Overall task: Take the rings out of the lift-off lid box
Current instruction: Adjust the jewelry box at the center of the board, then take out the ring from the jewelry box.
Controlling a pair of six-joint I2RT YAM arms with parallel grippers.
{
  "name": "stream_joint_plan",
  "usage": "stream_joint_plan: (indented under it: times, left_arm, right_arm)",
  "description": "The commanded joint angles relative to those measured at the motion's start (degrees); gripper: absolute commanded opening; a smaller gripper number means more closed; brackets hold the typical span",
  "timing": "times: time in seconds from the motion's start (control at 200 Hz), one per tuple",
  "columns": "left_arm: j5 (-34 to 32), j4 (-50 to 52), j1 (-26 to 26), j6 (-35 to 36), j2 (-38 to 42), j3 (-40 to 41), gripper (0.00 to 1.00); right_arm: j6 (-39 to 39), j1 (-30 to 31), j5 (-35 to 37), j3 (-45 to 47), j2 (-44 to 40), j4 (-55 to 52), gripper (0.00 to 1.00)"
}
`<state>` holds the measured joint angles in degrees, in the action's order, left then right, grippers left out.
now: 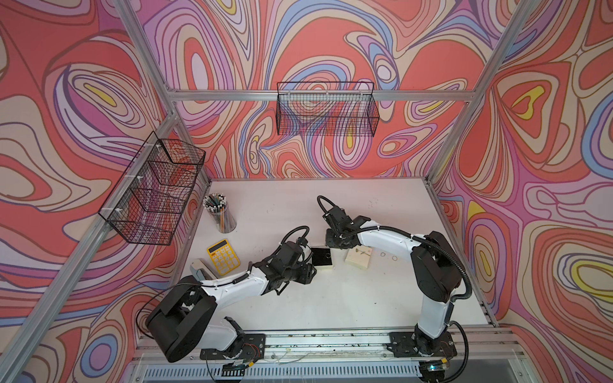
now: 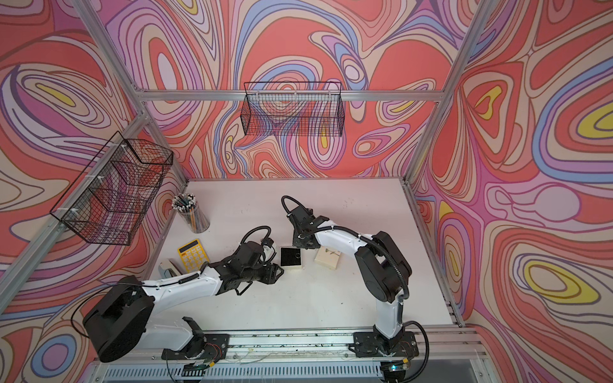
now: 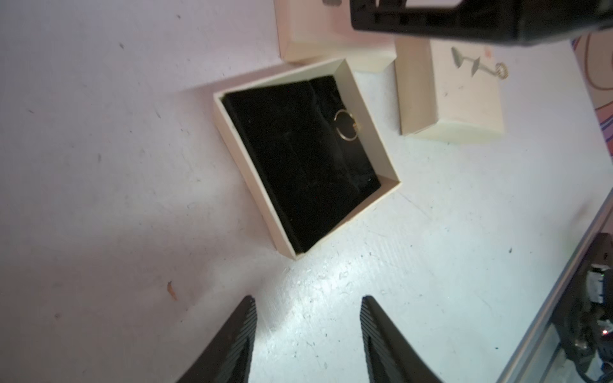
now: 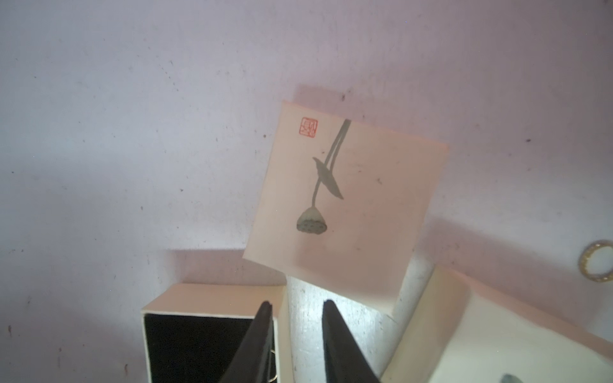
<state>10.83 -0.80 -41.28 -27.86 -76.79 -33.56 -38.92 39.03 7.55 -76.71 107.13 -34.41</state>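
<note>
Ribbed black fingers [image 3: 232, 341] of my left hand [image 3: 308, 331] fill the near edge of the left wrist view, set well apart with only bare white surface [image 3: 431, 265] between them, so nothing is gripped. Ahead of them sits the open box [image 3: 367, 132], cream-walled and black-lined, with its lid off. One thin ring [image 3: 346, 125] lies flat on the lining near the middle of one wall, on the side where my right arm reaches in.

My right hand [image 4: 297, 318] hangs over that side. Its fingers stand a narrow gap apart with surface showing through, holding nothing, and one finger overlaps the box's corner in the right wrist view.

Near the box lie two cream pieces with a lotus print — a printed cream square [image 4: 348, 205] and a second printed piece [image 1: 360, 258]. From these angles I cannot say for sure which is the lid.

In a top view a loose ring [image 1: 383, 254] and a second loose ring [image 1: 394, 257] rest on the surface just beside the second printed piece, on its far side from the box, close together but not touching.
</note>
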Motion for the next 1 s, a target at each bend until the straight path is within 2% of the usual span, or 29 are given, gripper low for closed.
stream_joint_plan:
  times: [0.0,0.11,0.25,0.391,0.526,0.992]
  left_arm:
    - [-3.86,4.92,-0.21,-2.69,2.6,-1.4,0.6]
    - [-6.29,5.2,-0.13,-3.5,3.32,-1.64,0.62]
    - [-5.48,4.14,-0.12,-3.97,2.56,-1.68,0.63]
    - [-5.71,4.36,-0.03,-3.86,3.07,-1.18,0.63]
    - [-5.89,4.01,0.14,-3.88,4.06,0.16,0.64]
    - [-3.36,2.47,0.23,-3.2,1.85,-0.67,0.65]
  right_arm:
    - [1.71,0.4,0.08,0.71,-3.98,-0.44,0.22]
    - [0.51,3.44,-0.92,3.31,-5.27,1.18,0.18]
    - [-0.18,6.53,-0.88,3.4,-5.1,-0.83,0.18]
    - [-0.19,7.2,-3.82,4.55,-4.83,0.88,0.18]
    - [-0.73,7.65,-1.54,2.78,-1.95,-3.34,0.18]
    - [0.26,7.66,-2.02,2.53,1.66,-1.44,0.17]
